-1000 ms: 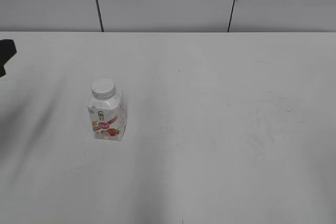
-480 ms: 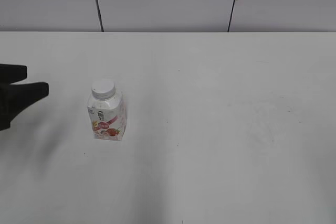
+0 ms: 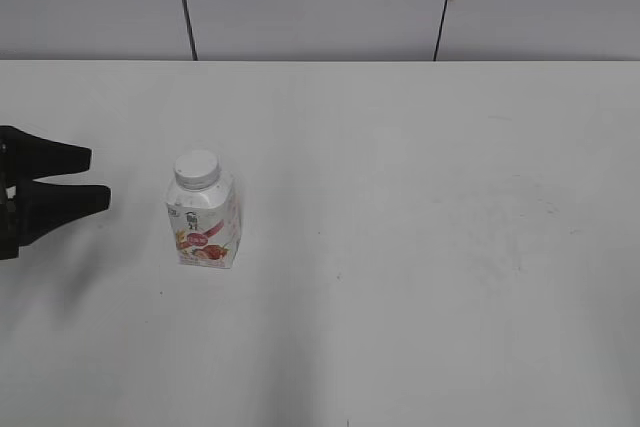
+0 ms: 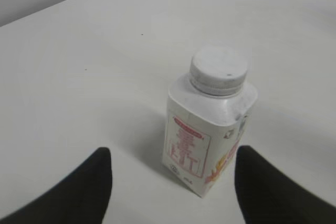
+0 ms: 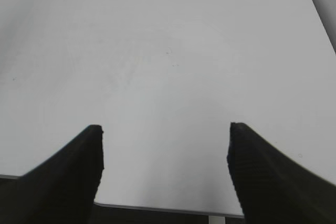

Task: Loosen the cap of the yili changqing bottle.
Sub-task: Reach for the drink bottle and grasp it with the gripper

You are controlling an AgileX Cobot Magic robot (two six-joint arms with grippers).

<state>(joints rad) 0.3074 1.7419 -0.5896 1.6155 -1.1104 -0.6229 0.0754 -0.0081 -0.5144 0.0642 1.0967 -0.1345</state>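
The yili changqing bottle [image 3: 204,222] stands upright on the white table, left of centre, with its red-pink strawberry label facing front. The white cap [image 3: 196,168] sits on its neck. In the left wrist view the bottle [image 4: 210,140] and the cap [image 4: 218,70] are close ahead, just beyond the fingertips. My left gripper [image 3: 96,179] is open and empty, a short way left of the bottle, its black fingers pointing at it [image 4: 170,161]. My right gripper [image 5: 165,140] is open and empty over bare table near an edge; it does not show in the exterior view.
The white table [image 3: 420,247] spreads right of the bottle. A grey panelled wall [image 3: 320,2] stands behind its far edge. The right wrist view shows the table's near edge [image 5: 157,209] just below the fingers.
My left gripper has come in from the left edge toward the bottle and now shows both fingers spread. The bottle has not moved.
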